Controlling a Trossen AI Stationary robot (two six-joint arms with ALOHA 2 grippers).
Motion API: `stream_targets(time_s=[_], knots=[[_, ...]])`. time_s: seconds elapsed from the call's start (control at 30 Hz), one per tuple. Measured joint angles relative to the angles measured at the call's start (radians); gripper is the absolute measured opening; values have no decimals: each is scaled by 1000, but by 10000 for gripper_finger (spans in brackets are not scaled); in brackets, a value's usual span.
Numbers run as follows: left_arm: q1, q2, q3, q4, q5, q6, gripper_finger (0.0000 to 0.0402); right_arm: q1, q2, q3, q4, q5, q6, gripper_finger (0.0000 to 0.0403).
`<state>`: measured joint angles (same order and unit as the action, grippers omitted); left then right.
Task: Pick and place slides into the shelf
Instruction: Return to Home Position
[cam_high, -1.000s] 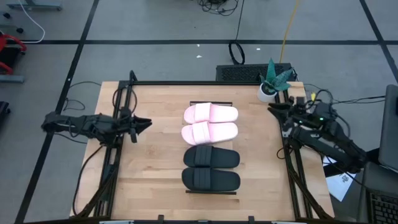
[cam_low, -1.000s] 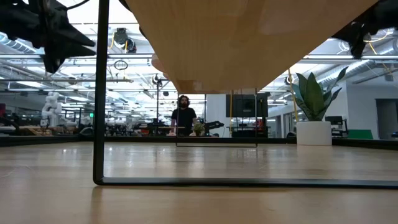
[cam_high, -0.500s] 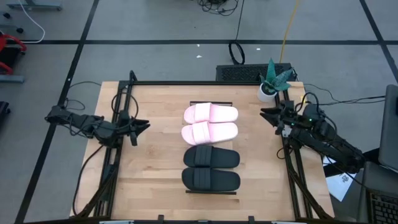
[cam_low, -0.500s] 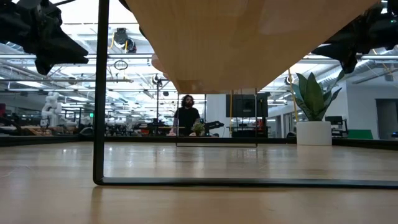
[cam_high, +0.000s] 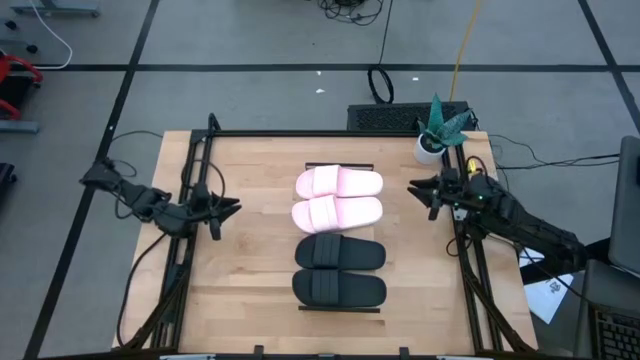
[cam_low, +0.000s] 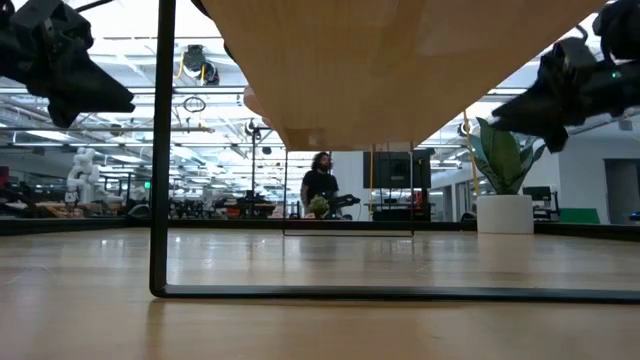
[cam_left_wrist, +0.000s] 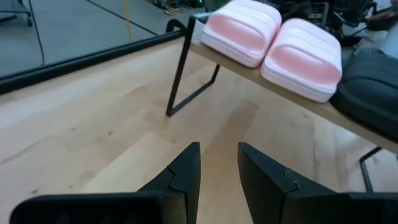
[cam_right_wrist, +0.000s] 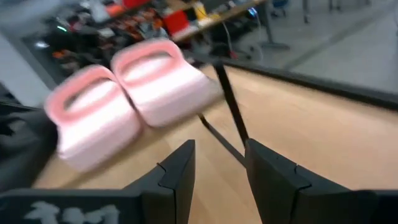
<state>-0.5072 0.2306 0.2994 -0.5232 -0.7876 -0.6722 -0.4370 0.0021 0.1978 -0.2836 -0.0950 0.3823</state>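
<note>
Slides, light pink rubber pair (cam_high: 338, 198) and black rubber pair (cam_high: 339, 271), all placed on pale wooden shelf (cam_low: 380, 60) centre-frame; left gripper (cam_high: 232, 206), right gripper (cam_high: 414, 186): jaws narrowly parted, empty.

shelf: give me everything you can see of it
The shelf is a long, narrow rack with a pale wood top and thin dark frame legs. It stands level, raised above the table, around mid-table. Lying crosswise in a row on it are two pink slides at one end and two black slides at the other, covering most of its top.
</note>
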Motion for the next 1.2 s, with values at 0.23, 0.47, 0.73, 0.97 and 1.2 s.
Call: stream_targets(time_s=[0.23,0.47,0.73,0.97,1.2], knots=[[-62,0,-18,-45,-59,-43,104,20,0,17,-53,22,-6,130],[-105,0,-18,-97,-119,-70,104,20,0,8,-76,64,-18,130],[-123,0,-18,-117,-134,-42,104,20,0,0,-123,13,-86,130],[-122,0,-78,-94,-159,14,104,20,0,0,-88,-4,-206,130],[-121,24,-134,52,-150,119,104,20,0,-36,-53,-39,-220,130]])
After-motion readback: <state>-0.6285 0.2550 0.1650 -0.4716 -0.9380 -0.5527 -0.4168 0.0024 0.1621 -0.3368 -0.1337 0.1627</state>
